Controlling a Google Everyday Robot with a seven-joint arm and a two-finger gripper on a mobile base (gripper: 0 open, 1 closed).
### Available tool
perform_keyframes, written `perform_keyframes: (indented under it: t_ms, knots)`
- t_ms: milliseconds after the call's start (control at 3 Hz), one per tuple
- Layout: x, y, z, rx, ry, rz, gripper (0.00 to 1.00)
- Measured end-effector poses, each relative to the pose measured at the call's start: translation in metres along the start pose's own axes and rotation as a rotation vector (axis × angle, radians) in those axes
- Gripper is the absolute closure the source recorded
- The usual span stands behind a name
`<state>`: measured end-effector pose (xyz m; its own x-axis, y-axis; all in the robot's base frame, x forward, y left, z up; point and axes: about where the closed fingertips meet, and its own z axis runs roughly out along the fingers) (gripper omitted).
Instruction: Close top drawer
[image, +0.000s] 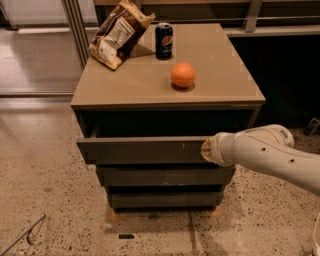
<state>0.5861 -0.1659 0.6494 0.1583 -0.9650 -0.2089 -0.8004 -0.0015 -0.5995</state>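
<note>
Gripper (206, 150) is up against the right end of the top drawer (142, 150) front, with the arm (270, 155) trailing off to its right. The drawer stands out from the cabinet and runs left from the gripper. Just below the gripper sit two lower drawers (165, 176), stacked and set further back. Above and behind it is the cabinet top (225, 87). On it, the orange (183, 75) lies nearest, the can (164, 41) beyond and slightly left, and the bag (119, 34) further left at the back corner.

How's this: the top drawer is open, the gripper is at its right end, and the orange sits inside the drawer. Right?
Not quite. The camera view shows the orange sitting on the cabinet top, not inside the top drawer. That drawer is open, and the gripper is at its right end.
</note>
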Motion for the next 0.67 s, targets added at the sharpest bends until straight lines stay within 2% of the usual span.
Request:
perform_keyframes:
  t_ms: [667]
  knots:
    - [0.003,-0.035,0.027,0.048,-0.027,-0.022,1.0]
